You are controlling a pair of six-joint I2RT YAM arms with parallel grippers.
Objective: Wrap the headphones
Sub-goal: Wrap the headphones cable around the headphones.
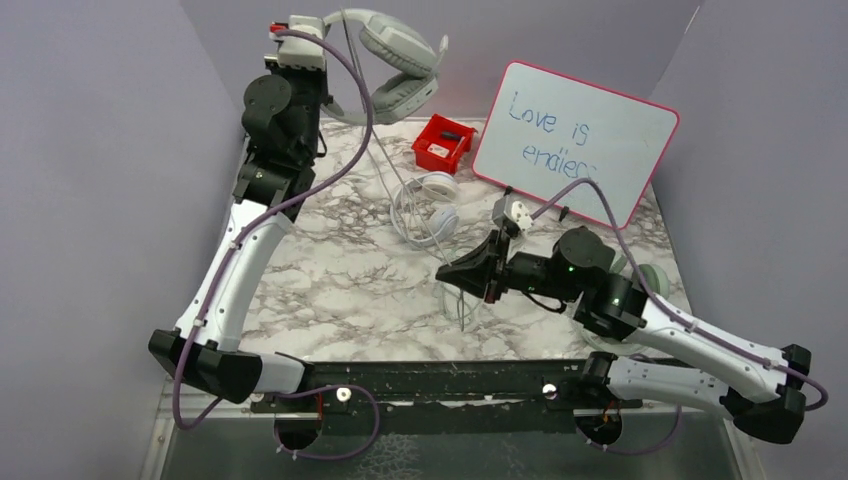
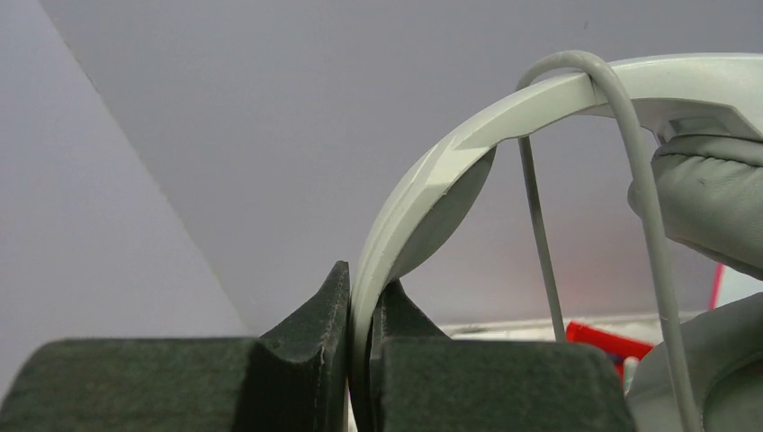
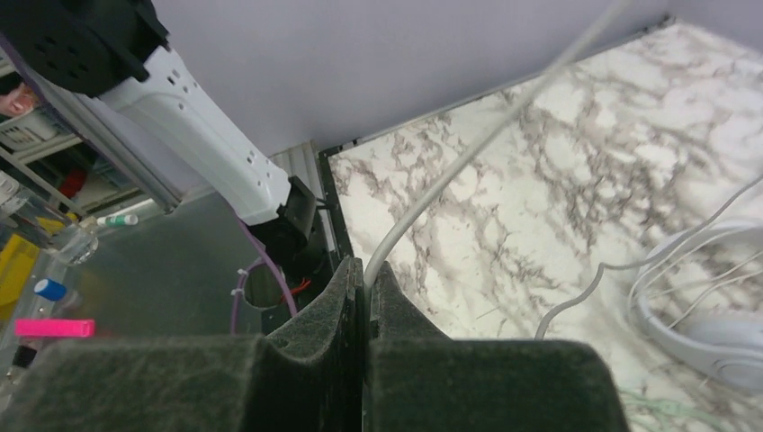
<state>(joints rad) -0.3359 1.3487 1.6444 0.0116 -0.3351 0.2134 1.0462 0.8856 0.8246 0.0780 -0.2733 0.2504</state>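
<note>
Left gripper (image 2: pixel 360 355) pinches the stiff band (image 2: pixel 450 148) of the light headphones (image 1: pixel 405 92) (a sound hold, I judge); right gripper (image 3: pixel 364 297), in front of the whiteboard (image 1: pixel 575 140), pinches the limp, probably slippery cable (image 3: pixel 468 153).

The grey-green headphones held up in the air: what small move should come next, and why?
Probably the right gripper, shut on the cable, should carry it up and over the headband for another turn. The left gripper pinches the headband, holding the headphones aloft; one pass of cable lies over the band, and a long stretch runs down to the right gripper.

Three headphones (image 1: pixel 395 70) (one white (image 1: pixel 432 205)); one red bin (image 1: pixel 441 143); one whiteboard (image 1: pixel 575 140); two arms (image 1: pixel 240 270).
</note>
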